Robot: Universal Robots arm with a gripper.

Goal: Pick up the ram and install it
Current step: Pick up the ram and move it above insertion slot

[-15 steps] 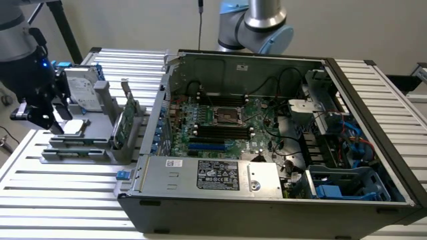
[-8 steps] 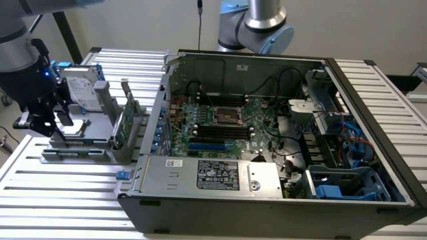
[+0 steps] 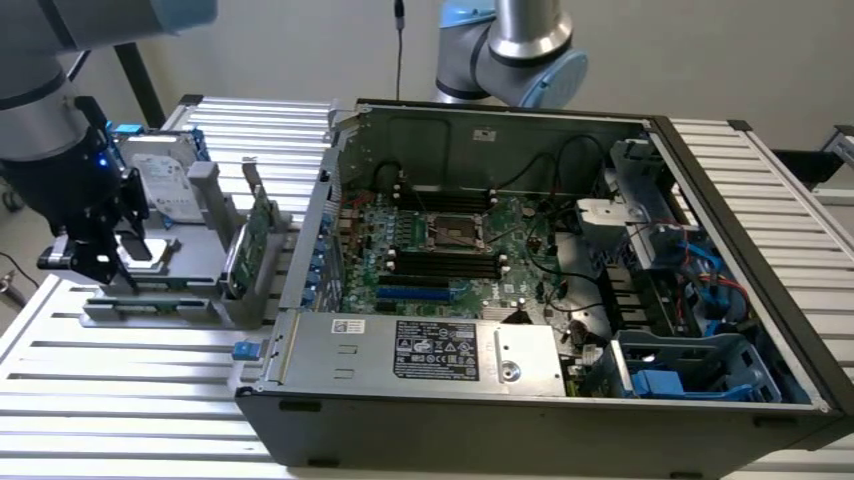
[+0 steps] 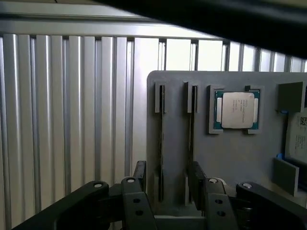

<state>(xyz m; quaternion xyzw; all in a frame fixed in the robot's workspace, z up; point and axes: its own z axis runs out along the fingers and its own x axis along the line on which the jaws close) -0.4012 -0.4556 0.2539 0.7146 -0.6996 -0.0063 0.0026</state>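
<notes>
the gripper (image 4: 168,179) hangs low over the grey holder (image 4: 225,158) with its fingers spread wide, nothing held, and the ram (image 4: 161,143) stands on edge in its slot between them; i cannot tell whether either finger touches it. this looks like the pick-up step, and a clean grab calls for the fingers to sit square across that thin edge, clear of the second stick (image 4: 192,139) just beside it. farther off, the open computer case (image 3: 534,400) shows black memory slots (image 3: 447,262) that look bare.
</notes>
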